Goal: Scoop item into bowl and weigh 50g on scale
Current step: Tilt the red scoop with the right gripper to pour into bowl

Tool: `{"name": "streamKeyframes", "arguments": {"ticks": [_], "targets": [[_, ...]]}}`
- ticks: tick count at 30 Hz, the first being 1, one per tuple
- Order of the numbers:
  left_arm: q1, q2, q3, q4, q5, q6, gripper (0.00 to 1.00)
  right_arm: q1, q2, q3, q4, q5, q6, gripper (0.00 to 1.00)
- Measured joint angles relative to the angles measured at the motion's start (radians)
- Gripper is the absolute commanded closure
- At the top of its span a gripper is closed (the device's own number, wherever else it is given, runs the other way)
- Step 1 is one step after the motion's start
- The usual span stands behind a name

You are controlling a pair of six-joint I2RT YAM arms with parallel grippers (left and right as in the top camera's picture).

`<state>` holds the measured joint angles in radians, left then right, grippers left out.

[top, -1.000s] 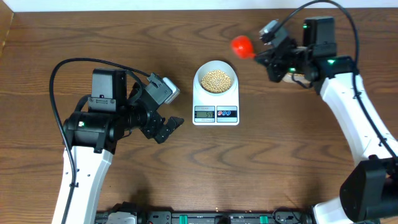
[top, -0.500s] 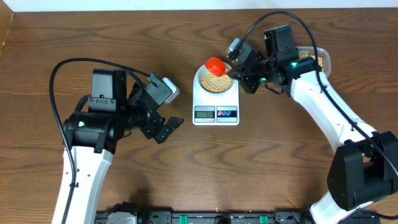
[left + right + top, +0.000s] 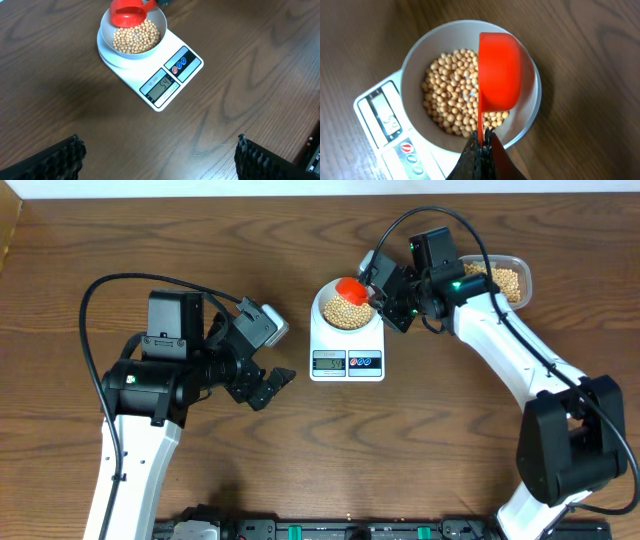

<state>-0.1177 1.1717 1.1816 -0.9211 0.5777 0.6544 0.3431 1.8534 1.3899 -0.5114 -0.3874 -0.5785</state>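
The pale bowl [image 3: 322, 313] stands on the white scale [image 3: 347, 363] and holds many tan beans [image 3: 346, 311]. The scale's display reads 54 in the left wrist view [image 3: 162, 86]. My right gripper [image 3: 381, 292] is shut on the handle of a red scoop [image 3: 351, 288], held tipped on its side over the bowl's right part; it shows in the right wrist view [image 3: 499, 70] above the beans [image 3: 451, 95]. My left gripper [image 3: 272, 388] is open and empty over bare table, left of the scale.
A clear plastic container [image 3: 505, 279] with more beans stands at the back right, behind my right arm. The table's far edge runs along the top.
My right gripper has carried the red scoop leftward from near the container to over the bowl and turned it on its side. The left arm has not moved.
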Motion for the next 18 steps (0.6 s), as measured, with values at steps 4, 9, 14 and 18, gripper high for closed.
{"name": "streamKeyframes", "arguments": {"ticks": [4, 9, 14, 18], "targets": [[0.0, 0.0, 0.0, 0.0, 0.0, 0.0, 0.02, 0.0, 0.001, 0.0, 0.0, 0.033, -0.022, 0.99], [0.0, 0.0, 0.0, 0.0, 0.0, 0.0, 0.02, 0.006, 0.006, 0.0, 0.001, 0.056, -0.058, 0.99], [0.0, 0.0, 0.0, 0.0, 0.0, 0.0, 0.02, 0.024, 0.012, 0.0, 0.0, 0.074, -0.071, 0.99], [0.0, 0.0, 0.0, 0.0, 0.0, 0.0, 0.02, 0.05, 0.017, 0.0, -0.005, 0.079, -0.077, 0.99]]}}
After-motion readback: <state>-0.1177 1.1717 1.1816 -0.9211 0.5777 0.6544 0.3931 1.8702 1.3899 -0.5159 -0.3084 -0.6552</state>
